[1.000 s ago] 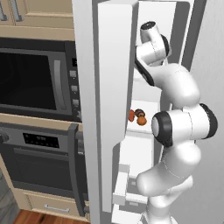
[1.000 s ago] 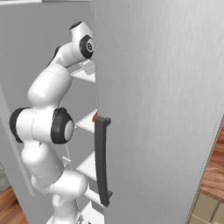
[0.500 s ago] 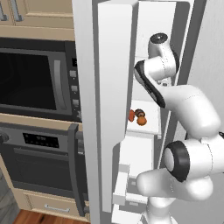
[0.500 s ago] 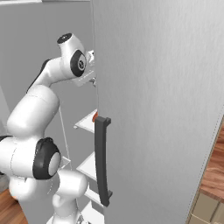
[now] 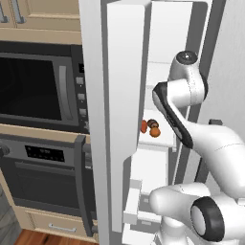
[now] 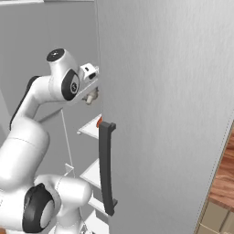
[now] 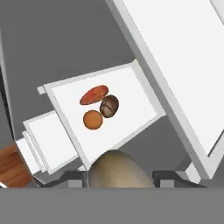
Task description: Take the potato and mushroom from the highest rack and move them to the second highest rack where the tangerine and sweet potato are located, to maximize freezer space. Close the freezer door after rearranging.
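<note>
In the hand view my gripper is shut on the mushroom, a pale grey-beige lump between the dark fingertips. Beyond it the second highest rack carries the reddish sweet potato, a brown potato and the orange tangerine, close together. The right base view shows the gripper with the mushroom hanging just outside the freezer shelves. From the left base side, the tangerine, potato and sweet potato lie on that rack inside the freezer.
The freezer door stands open on the left with white bins on its inner face. A higher white rack slants across the hand view. Black wall ovens lie left. A grey door with a black handle flanks the right.
The hand has come down and drawn back out of the top of the freezer, carrying the mushroom. The elbow has swung low and to the side. The three pieces on the rack stayed put.
</note>
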Motion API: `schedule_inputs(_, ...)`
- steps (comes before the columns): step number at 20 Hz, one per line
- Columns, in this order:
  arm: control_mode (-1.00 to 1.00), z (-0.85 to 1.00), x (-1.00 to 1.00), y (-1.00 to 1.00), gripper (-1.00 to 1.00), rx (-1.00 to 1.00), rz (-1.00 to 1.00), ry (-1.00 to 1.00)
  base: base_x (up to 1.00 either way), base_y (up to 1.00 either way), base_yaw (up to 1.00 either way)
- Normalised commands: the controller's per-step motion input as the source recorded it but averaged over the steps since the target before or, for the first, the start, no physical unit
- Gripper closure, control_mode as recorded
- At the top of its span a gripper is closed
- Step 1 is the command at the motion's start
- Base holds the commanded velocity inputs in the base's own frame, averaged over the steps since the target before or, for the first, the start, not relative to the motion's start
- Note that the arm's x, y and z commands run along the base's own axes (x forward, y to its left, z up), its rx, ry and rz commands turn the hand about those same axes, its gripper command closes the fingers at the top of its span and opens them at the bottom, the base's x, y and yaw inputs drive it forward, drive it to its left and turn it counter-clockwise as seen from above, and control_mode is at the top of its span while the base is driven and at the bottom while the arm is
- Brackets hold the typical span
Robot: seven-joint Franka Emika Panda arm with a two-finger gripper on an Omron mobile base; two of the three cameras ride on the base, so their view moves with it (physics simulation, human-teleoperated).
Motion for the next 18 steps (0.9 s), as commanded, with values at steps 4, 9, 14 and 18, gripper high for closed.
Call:
schedule_inputs(4,-1.0,-0.45,-0.44,0.19,1.0,-0.09,0.2,0.0,0.0,0.0,0.0)
schedule_inputs(9,-1.0,-0.57,-0.07,0.17,1.0,-0.14,0.19,0.0,0.0,0.0,0.0)
schedule_inputs(14,-1.0,-0.47,0.17,0.02,1.0,-0.07,0.0,0.0,0.0,0.0,0.0)
schedule_inputs(18,-1.0,-0.38,0.29,0.0,1.0,-0.01,0.0,0.0,0.0,0.0,0.0)
